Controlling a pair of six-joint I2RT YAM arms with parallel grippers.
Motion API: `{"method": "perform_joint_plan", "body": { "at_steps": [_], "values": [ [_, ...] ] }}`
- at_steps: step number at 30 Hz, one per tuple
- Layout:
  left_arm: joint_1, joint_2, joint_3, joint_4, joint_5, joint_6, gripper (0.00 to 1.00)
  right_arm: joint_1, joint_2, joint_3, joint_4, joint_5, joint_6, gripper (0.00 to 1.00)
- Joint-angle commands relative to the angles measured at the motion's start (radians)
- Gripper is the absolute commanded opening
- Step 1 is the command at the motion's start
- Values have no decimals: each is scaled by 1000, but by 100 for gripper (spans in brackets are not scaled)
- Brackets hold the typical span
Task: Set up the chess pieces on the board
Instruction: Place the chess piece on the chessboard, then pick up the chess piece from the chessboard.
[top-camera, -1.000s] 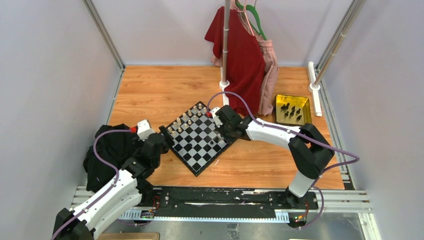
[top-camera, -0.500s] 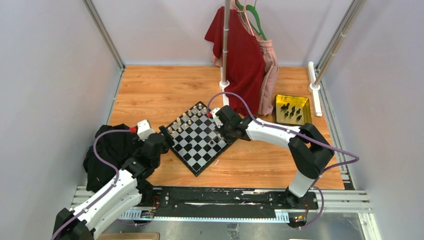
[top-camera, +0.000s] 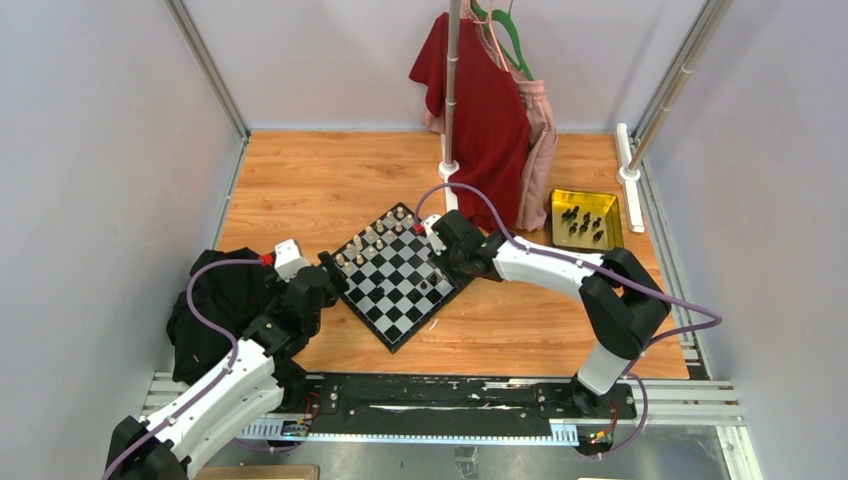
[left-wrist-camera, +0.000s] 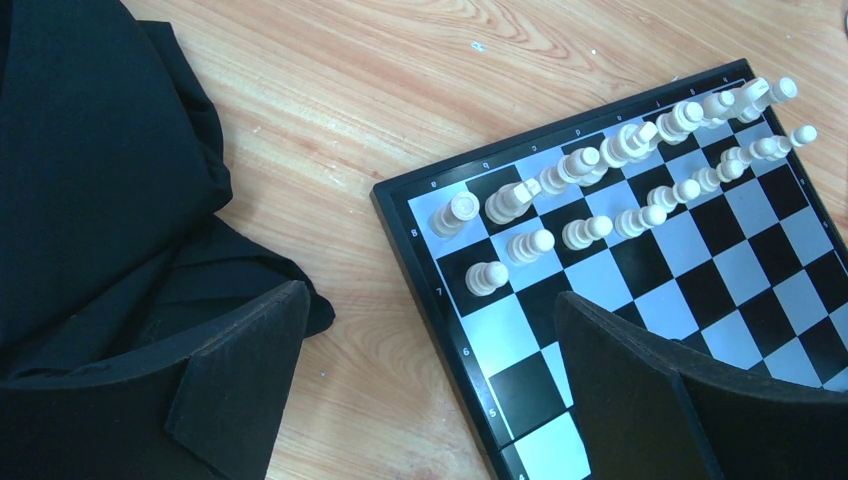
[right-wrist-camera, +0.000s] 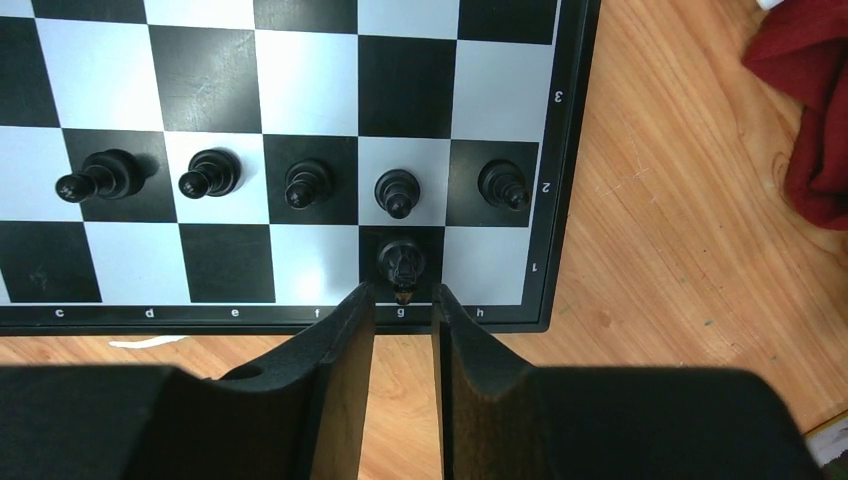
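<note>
The right gripper (right-wrist-camera: 401, 293) sits low at the near edge of the chessboard (right-wrist-camera: 568, 150). Its fingers (right-wrist-camera: 350, 330) are parted by a narrow gap and grasp nothing. A black back-row piece (right-wrist-camera: 400, 260) stands free on the g square, just past their tips. Directly ahead of it is a row of five black pawns (right-wrist-camera: 305, 185), the nearest one square away. That closeness is the main hazard. The gap is barely wider than the piece, so a withdrawal that drifts sideways or tilts could clip the piece. It would probably topple into the pawn in front and take neighbours down with it. A straight lift or pull-back looks safest. The left gripper (left-wrist-camera: 430, 300) hangs wide apart and empty over the opposite corner, beside a black cloth (left-wrist-camera: 90, 180). The cream pieces (left-wrist-camera: 585, 165) are lined up in two rows there, and a careless dip could shove the board and upset both sides. More black pieces (top-camera: 580, 222) wait in the yellow tray (top-camera: 586, 192) across the counter (right-wrist-camera: 680, 250). The red garment (right-wrist-camera: 810, 130) hangs near that route and might snag the arm or its cable.
</note>
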Motion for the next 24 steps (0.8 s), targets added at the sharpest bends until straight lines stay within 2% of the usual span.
{"method": "perform_joint_plan", "body": {
  "at_steps": [1, 14, 24],
  "values": [
    [-6, -10, 13, 2, -20, -5, 100, -9, -42, 3, -29, -9, 8, 32],
    [-6, -23, 8, -10, -23, -11, 100, 53, -116, 66, -102, 16, -5, 37],
    [-6, -35, -2, -6, -18, -17, 100, 127, -11, 214, -109, -21, -35, 38]
  ]
}}
